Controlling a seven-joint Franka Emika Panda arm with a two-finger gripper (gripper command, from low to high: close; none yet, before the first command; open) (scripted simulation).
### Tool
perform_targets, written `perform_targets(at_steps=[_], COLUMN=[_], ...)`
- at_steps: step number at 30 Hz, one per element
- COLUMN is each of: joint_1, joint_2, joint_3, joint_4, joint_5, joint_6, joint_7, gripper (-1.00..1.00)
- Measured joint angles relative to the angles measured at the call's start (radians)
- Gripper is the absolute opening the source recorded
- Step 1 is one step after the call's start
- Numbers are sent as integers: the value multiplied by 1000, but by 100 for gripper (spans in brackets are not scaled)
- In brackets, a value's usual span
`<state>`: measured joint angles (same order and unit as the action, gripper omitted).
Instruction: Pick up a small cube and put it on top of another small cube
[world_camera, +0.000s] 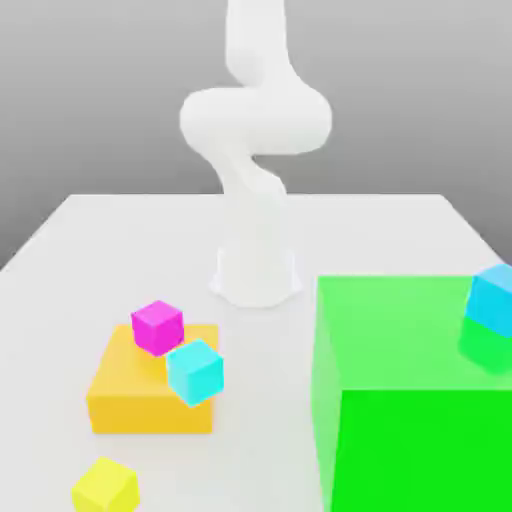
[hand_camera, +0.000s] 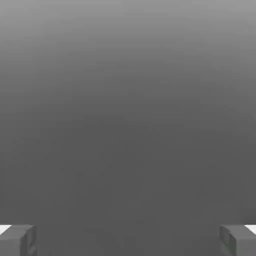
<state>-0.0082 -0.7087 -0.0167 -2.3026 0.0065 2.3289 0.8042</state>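
Note:
The small yellow cube (world_camera: 105, 487) lies on the white table near the front edge, at the exterior view's left. Behind it an orange slab (world_camera: 152, 383) carries a magenta cube (world_camera: 157, 327) on its top and a cyan cube (world_camera: 195, 371) tilted at its right front corner. In the hand view my gripper (hand_camera: 128, 240) is open, its two grey fingertips (hand_camera: 17, 240) wide apart with nothing between them, facing a plain grey background. The white arm (world_camera: 255, 120) rises from its base at the table's middle back.
A large green block (world_camera: 415, 390) fills the front right of the exterior view, with a second cyan cube (world_camera: 494, 298) on its top at the far right. The table (world_camera: 120, 240) stretches white behind and to the left of the slab.

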Motion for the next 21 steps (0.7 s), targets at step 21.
perform_targets(at_steps=[21], joint_1=[-101], joint_2=[768], joint_3=[-126], joint_4=[-22], joint_5=[87], joint_6=[242], joint_7=[12], gripper=[0])
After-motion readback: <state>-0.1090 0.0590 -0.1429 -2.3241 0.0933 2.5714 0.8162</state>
